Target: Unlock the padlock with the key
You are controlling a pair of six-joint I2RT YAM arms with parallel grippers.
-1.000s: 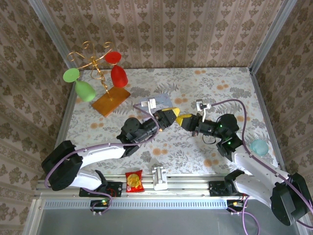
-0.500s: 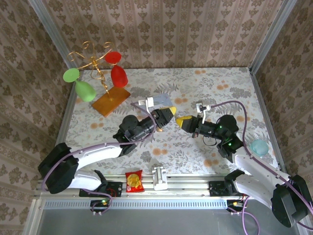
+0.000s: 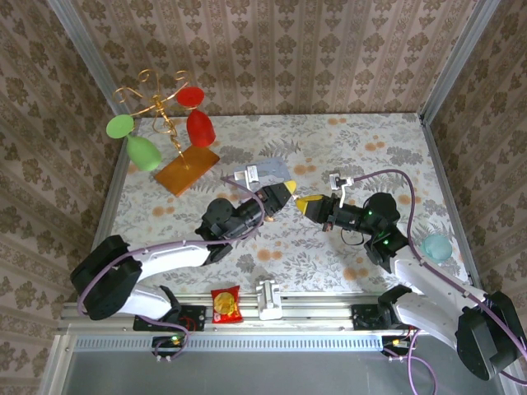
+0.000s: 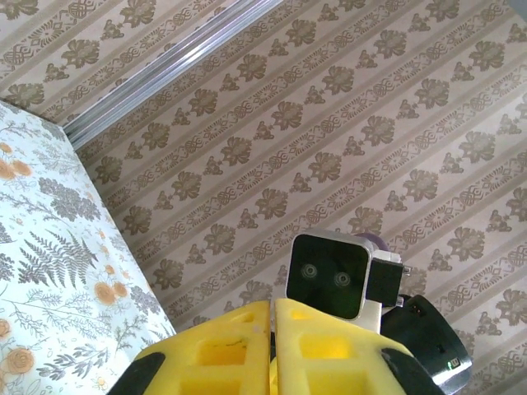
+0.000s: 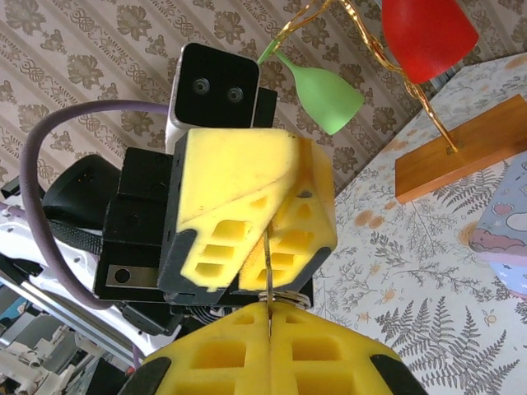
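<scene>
Two yellow-fingered claws pressed shut: right gripper (image 3: 305,202) on a thin silver key (image 5: 268,265), left gripper (image 3: 286,192) with load hidden. Could bend or drop it if pushed crooked.

- A robot test cell, I'd say, dressed up to look like a home.
- Wallpapered panels (image 3: 288,49) stand around me on three sides, joined by bare aluminium posts (image 3: 451,53).
- The table (image 3: 370,136) has a floral covering.
- My arm bases (image 3: 376,313) are bolted to an aluminium rail (image 3: 321,311), and a purple cable (image 5: 30,206) loops in the open.
</scene>
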